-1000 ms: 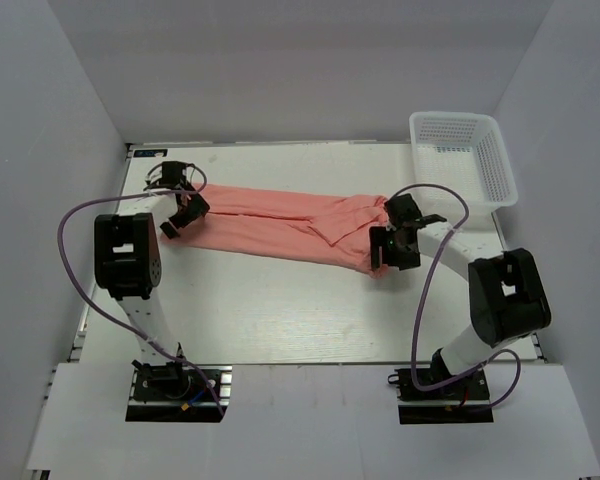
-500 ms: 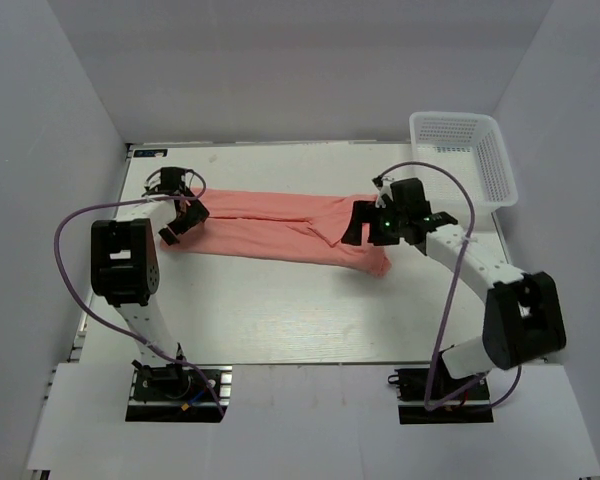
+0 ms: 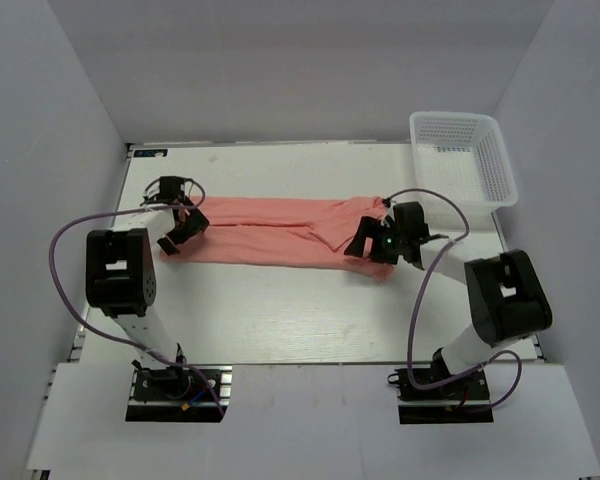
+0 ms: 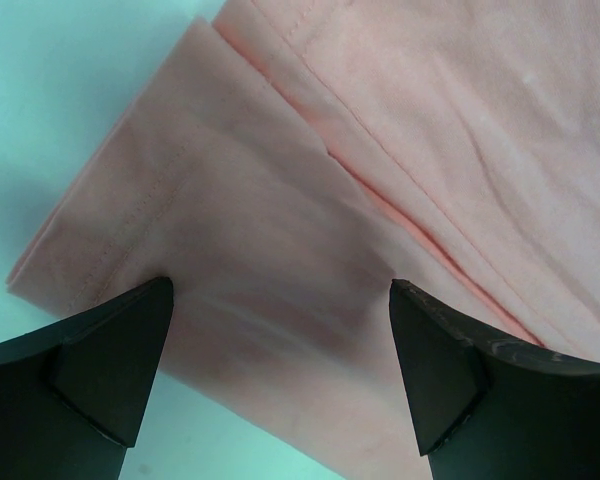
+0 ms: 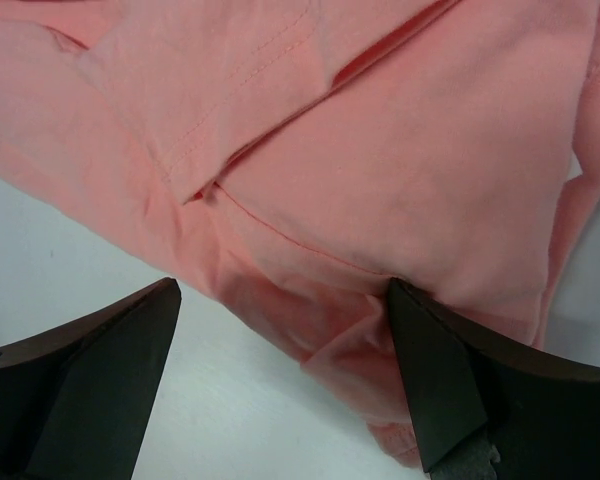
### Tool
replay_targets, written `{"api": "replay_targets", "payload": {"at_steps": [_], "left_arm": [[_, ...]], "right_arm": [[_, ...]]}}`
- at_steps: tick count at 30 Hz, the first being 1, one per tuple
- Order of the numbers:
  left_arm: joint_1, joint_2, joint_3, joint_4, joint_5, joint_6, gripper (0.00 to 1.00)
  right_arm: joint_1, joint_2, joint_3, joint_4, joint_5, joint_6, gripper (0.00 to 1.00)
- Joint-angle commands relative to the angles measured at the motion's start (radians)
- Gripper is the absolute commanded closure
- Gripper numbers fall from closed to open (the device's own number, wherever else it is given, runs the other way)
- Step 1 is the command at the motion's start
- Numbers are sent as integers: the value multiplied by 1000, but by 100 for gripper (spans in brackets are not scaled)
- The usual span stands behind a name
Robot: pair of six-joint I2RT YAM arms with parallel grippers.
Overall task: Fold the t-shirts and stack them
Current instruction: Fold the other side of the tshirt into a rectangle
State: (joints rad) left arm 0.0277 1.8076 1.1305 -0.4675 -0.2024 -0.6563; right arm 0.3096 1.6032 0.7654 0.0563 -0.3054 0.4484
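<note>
The salmon-pink t-shirt (image 3: 280, 228) lies as a long folded strip across the middle of the table. My left gripper (image 3: 180, 233) is open over its left end; in the left wrist view the layered cloth (image 4: 310, 200) fills the frame between the spread fingers (image 4: 100, 370). My right gripper (image 3: 368, 243) is open over the strip's right end; in the right wrist view the bunched lower edge of the shirt (image 5: 380, 180) lies between the spread fingers (image 5: 450, 390). Neither gripper holds cloth.
A white plastic mesh basket (image 3: 465, 155) stands at the back right corner. White walls enclose the table on three sides. Bare tabletop (image 3: 280, 310) lies between the shirt and the arm bases.
The right gripper swung out left and came back down to the shirt's right end. The strip lies much as before. The left gripper shifted slightly at the left end.
</note>
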Motion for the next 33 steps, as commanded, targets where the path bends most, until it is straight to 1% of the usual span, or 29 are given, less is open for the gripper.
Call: {"api": "replay_targets", "payload": {"at_steps": [1,2,3,4,5,6,7,8,9,10,11,13,14,16,18,20,22,24,26,28,33], "left_arm": [[-5,-86,-118,-112,32,-52,0],[-5,-115,-147,-112,44,-52,0],[-5,-149,-209,-112,53,-61,0],[-5,-230,-245,-124,64,-72,0],[-5,-276,-279,-135,89,-72,0],[-18,-325,-346,-135,80,-94,0],[-18,-377,-386,-122,80,-94,0],[-28,-493,-423,-94,172,-94,0],[-28,-545,-470,-70,219,-94,0],[-28,-594,-482,-16,257,-104,0],[-28,-669,-482,7,306,-105,0],[-28,-714,-453,3,307,-94,0],[-28,-726,-410,-19,264,-94,0],[-28,-735,-368,-86,192,-74,0],[-28,-735,-342,-109,167,-74,0],[-28,-735,-351,-90,178,-74,0],[-28,-735,-360,-66,202,-65,0],[-28,-725,-373,-66,202,-65,0],[-28,-712,-373,-66,202,-65,0],[-28,-702,-373,-66,193,-65,0],[-28,-702,-373,-66,193,-65,0]], "right_arm": [[-6,-63,-141,-91,48,44,10],[-4,-86,-205,-98,55,47,10],[-3,-173,-225,-120,69,50,10],[-1,-207,-259,-128,80,67,10],[-1,-236,-290,-157,84,62,10],[-3,-355,-301,-195,97,62,10],[2,-395,-317,-213,100,56,10],[2,-475,-319,-264,101,46,10],[2,-506,-310,-280,97,42,10],[2,-585,-301,-300,85,35,10],[3,-601,-273,-332,63,26,10],[5,-641,-226,-340,14,19,10],[9,-643,-184,-337,-18,16,10],[11,-640,-167,-302,-59,16,10],[13,-614,-163,-241,-77,32,10],[13,-566,-163,-201,-109,45,10],[23,-482,-164,-153,-153,59,10],[31,-427,-170,-103,-162,72,10],[33,-376,-169,-82,-149,75,10],[39,-361,-178,-67,-117,75,10],[42,-309,-181,13,-93,72,10]]}}
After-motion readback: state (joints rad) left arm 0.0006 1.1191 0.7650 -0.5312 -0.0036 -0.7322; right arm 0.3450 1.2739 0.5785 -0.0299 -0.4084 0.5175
